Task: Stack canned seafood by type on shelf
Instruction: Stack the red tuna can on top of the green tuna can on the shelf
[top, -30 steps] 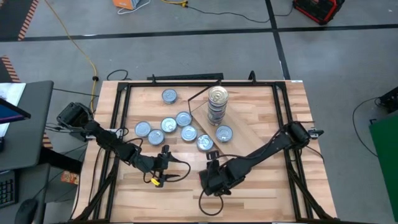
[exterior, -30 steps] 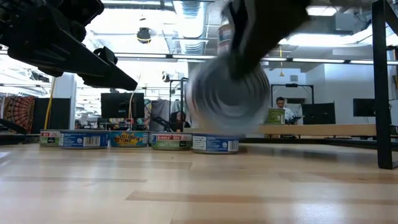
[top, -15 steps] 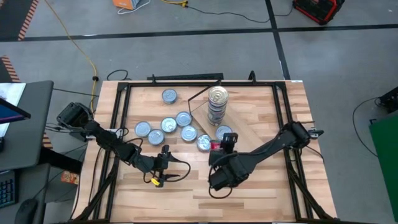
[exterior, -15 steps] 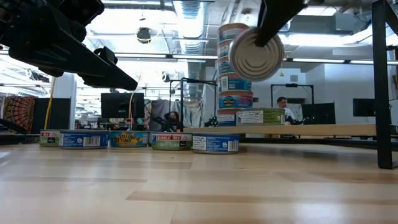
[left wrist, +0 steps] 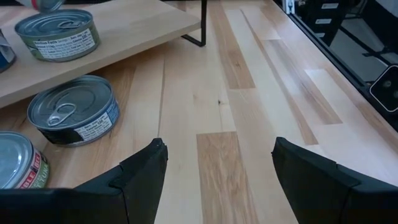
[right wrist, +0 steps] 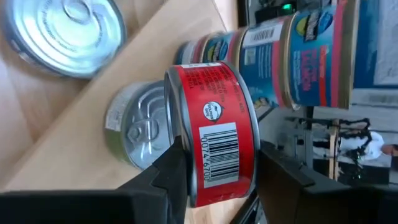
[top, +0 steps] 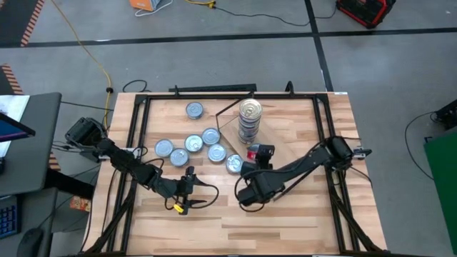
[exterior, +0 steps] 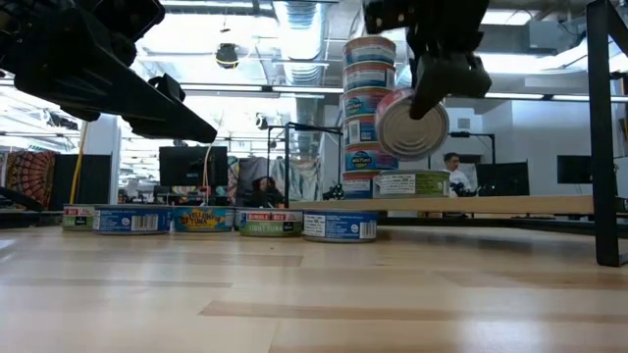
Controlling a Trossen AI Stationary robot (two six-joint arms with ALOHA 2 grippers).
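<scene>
the right gripper clamped a flat round red-labelled tin above the light-wood shelf board, beside the tall blue-labelled tin stack. the left gripper hovered wide open near loose silver-lidded tins on the table.

place: lab/open office | cues: monitors, ceiling ducts, seated person, floor cables

Red-labelled tin tipped on edge above shelf, beside tin stack

Right gripper raised, fingers clamped on load; left gripper hovering low, fingers apart.
</scene>
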